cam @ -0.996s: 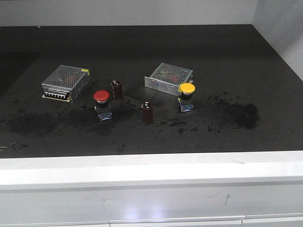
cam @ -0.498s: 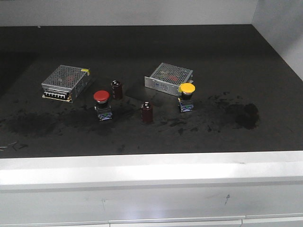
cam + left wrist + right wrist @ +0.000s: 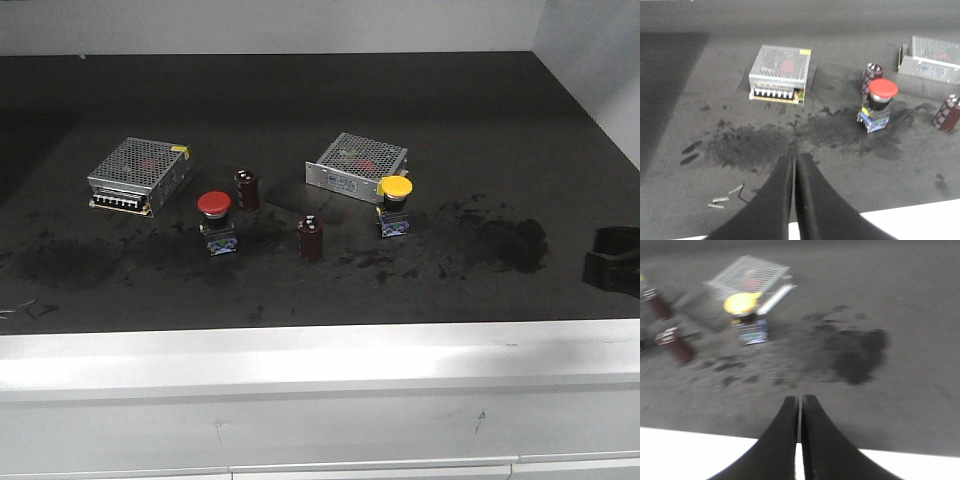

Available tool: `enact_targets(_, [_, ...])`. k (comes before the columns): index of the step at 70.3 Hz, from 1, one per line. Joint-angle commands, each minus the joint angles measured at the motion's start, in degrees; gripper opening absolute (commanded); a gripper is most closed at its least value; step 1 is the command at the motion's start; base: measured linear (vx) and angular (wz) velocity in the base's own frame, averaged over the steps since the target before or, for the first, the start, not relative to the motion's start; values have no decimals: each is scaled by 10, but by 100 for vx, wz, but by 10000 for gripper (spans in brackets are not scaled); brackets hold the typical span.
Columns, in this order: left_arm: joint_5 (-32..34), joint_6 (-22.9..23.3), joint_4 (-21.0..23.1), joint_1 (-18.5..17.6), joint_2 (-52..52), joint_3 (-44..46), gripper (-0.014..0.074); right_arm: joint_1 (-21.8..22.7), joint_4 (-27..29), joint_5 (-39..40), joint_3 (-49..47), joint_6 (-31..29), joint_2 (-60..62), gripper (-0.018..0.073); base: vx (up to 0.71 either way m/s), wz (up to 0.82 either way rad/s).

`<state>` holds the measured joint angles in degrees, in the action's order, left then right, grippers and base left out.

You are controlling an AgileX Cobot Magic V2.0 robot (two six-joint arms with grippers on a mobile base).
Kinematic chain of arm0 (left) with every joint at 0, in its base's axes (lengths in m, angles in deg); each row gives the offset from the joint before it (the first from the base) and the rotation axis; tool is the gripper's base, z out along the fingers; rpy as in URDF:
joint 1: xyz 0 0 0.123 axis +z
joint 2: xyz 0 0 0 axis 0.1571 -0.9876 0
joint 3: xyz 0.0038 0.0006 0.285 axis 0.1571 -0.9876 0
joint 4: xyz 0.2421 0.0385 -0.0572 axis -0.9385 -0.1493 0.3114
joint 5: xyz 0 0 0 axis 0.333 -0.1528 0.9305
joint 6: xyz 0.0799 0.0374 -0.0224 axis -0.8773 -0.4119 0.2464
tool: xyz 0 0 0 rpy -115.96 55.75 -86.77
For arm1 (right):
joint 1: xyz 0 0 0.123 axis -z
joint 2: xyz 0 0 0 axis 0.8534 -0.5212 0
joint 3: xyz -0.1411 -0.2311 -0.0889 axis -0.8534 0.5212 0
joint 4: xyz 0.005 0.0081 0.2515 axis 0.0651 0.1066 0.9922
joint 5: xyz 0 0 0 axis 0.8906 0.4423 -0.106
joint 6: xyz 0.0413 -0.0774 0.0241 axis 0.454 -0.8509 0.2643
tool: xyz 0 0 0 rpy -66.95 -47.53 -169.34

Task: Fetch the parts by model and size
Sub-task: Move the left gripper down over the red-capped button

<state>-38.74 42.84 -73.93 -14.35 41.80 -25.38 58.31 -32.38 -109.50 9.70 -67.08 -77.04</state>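
At far right, the right gripper (image 3: pixel 606 259) has newly entered view.

Dim, even light; right wrist view blurry.

Red-capped switch (image 3: pixel 216 224), yellow-capped switch (image 3: pixel 394 207) (both dark-based, blue-marked).
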Motion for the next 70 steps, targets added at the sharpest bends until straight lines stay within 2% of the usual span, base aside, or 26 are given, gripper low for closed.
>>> enact_targets(1, [37,0,7,-3,-2,18,-7,3,94,15,-20,-99,-14,-10,0,0])
enact_targets(8, [38,0,6,-3,-1,18,-7,3,155,0,-19,-163,-27,-10,0,0])
enact_targets(12, [37,0,6,-3,-1,18,-7,3,169,-2,-19,-177,-29,-10,0,0])
enact_targets(37, [37,0,7,-3,-1,18,8,4,170,19,-19,-180,-26,-10,0,0])
enact_targets(48, [37,0,7,-3,-1,18,69,4,149,18,-19,-197,-26,14,0,0])
enact_targets(55, [40,0,7,-3,-1,18,160,4,140,18,-19,-197,-26,83,0,0])
enact_targets(60, [41,0,7,-3,-1,18,241,4,135,18,-19,-197,-26,167,0,0])
enact_targets(70, [41,0,7,-3,-1,18,404,4,133,23,-19,-196,-26,393,0,0])
